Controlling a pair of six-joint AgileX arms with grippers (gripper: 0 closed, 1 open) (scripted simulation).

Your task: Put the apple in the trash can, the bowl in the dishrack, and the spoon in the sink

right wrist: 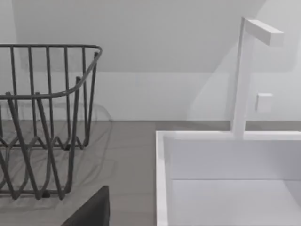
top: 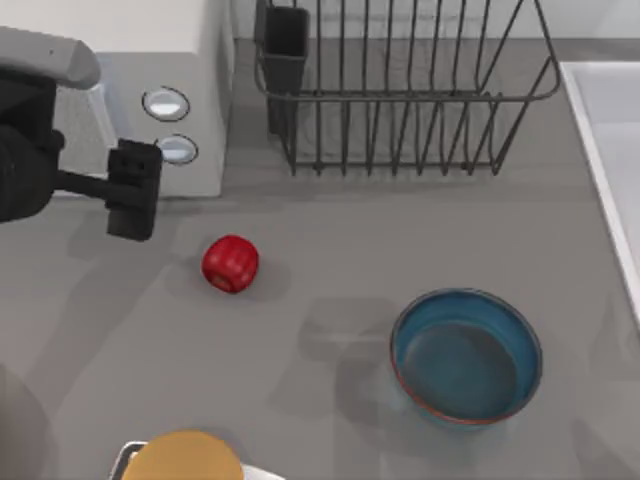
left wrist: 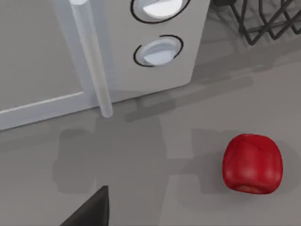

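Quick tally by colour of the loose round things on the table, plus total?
Red: 1, the apple
Blue: 1, the bowl
Orange-yellow: 1, the round thing at the table's near edge
Total: 3

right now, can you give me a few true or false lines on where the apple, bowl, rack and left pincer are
1. The apple lies on the table, outside the bowl. True.
2. The bowl sits inside the rack. False: it stands on the table in front of the rack.
3. The left pincer holds the apple. False: it hovers apart from it, near the white box.
4. The rack holds no dishes. True.
5. The sink is at the table's left. False: it is at the right.
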